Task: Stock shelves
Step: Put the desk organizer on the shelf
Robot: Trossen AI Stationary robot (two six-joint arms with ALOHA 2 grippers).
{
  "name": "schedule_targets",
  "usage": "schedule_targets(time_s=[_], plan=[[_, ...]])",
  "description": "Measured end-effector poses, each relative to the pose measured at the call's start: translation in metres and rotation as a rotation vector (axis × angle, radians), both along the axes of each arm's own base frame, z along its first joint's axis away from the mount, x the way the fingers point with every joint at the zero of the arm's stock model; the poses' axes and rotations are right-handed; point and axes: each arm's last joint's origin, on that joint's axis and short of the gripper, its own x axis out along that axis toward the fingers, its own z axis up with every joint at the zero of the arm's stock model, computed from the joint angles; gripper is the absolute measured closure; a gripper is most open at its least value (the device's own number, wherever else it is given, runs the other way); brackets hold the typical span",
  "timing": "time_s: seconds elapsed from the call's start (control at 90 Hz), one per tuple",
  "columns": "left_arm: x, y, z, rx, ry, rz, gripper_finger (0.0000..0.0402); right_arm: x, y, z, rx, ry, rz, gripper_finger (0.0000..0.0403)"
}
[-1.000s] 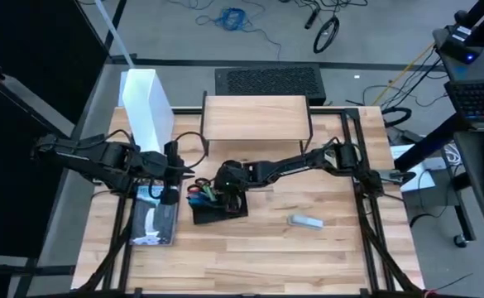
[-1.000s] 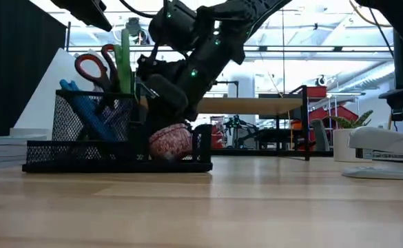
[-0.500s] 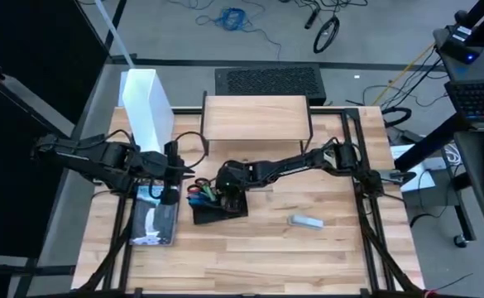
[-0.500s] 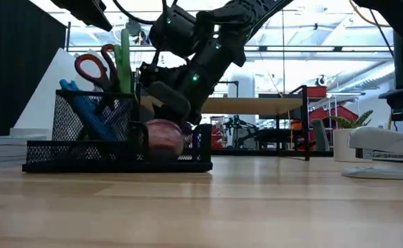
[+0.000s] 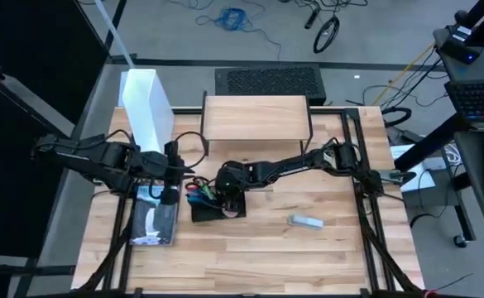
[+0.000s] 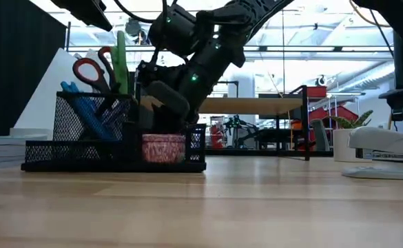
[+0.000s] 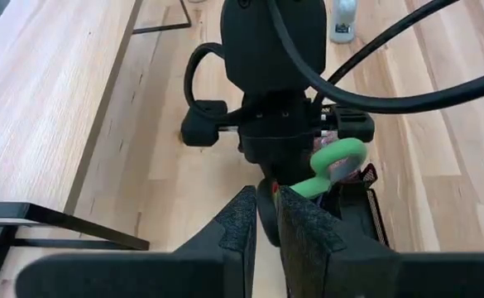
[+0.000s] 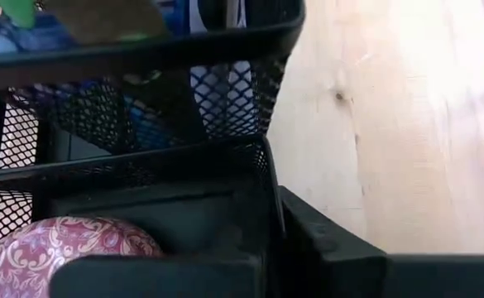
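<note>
Standing light-wood shelves (image 5: 256, 118), seemingly bare on top

Right gripper (image 5: 222, 201) low mid-table, left gripper (image 7: 261, 217) shut

Black wire-mesh organizer (image 6: 111, 134) on a smooth, pale wood-plank table (image 5: 308, 257).

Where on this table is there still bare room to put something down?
The desk riser top is bare. So is the wood along the near edge, in front of the black mesh organizer and around the stapler. It is crowded left of centre, where both arms, the organizer and the white file box sit close together.
</note>
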Motion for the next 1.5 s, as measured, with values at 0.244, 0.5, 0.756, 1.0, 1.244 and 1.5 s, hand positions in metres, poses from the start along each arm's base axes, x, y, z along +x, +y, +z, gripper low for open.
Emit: schedule_targets(time_s=[0.244,0.5,0.756,1.0,1.244,1.5], plan=[[0.0,0.0,0.0,0.0,0.0,0.0,0.0364,-0.002,0.001,0.002,0.044,0.012,-0.01,0.0403],[0.0,0.0,0.0,0.0,0.002,0.0,0.0364,-0.013,0.002,0.03,0.045,0.023,-0.007,0.0403],[0.0,0.0,0.0,0.0,0.001,0.0,0.0364,-0.018,0.001,0.041,0.06,0.033,0.007,0.0403],[0.0,0.0,0.0,0.0,0.001,0.0,0.0364,-0.018,0.002,0.045,0.106,0.023,0.025,0.0403],[0.0,0.0,0.0,-0.002,0.002,-0.002,0.0364,-0.019,0.001,0.047,0.1,0.023,-0.026,0.0402],[0.0,0.0,0.0,-0.002,0.003,-0.003,0.0364,-0.02,0.0,0.049,0.069,0.018,-0.047,0.0318]])
